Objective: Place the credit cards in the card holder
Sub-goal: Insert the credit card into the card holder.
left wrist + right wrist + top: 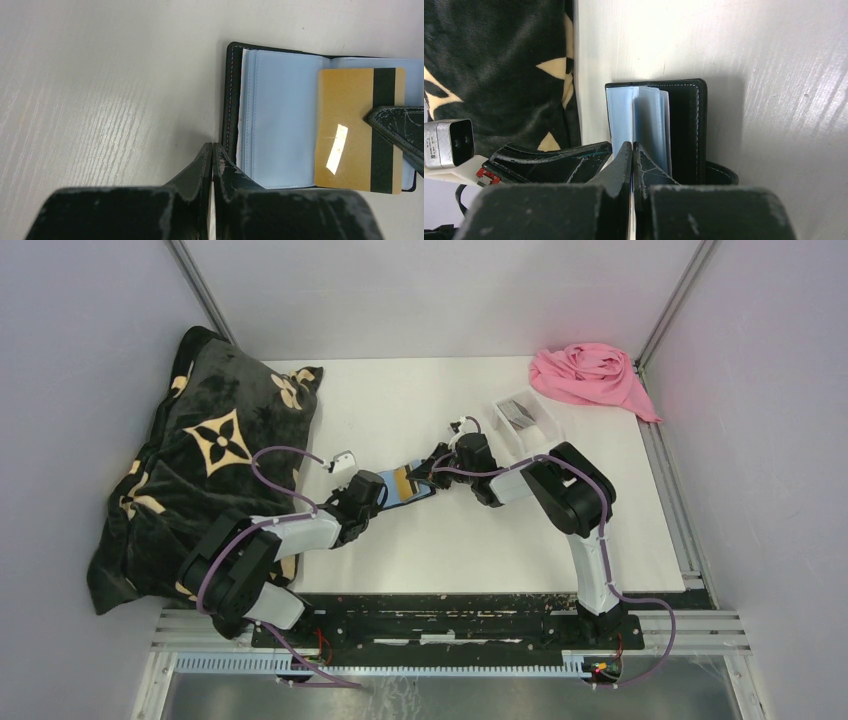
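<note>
From above, my left claw (384, 496) and my right claw (427, 478) meet over the middle of the bench (450, 540). The card holder (415, 492) lies open between their tips, and the gold card (403, 480) is on top of it. Well beyond my right claw stands a clear tray (548, 430), and the other cards (518, 413) seem to lie in it.

In the left wrist view, my left claw (212, 149) is clenched, both fingers together. Its tips touch the black edge of the card holder (280, 120) that is nearest to it. I judge it presses there so the holder cannot slide. I cannot tell if it pinches anything. The gold card (345, 115) lies flat over the half far from this claw. Its long axis runs parallel with the holder's fold, across the line between my two claws. The black stripe is along the long side away from my left claw.

In the right wrist view, my right claw (631, 148) is clenched on the gold card, seen only as a thin pale line between the fingers. The blue pages stand fanned just ahead of the tips. I judge I hold the card by the stripe side so that the free long edge, pointing to my left claw, can enter a sleeve.
</note>
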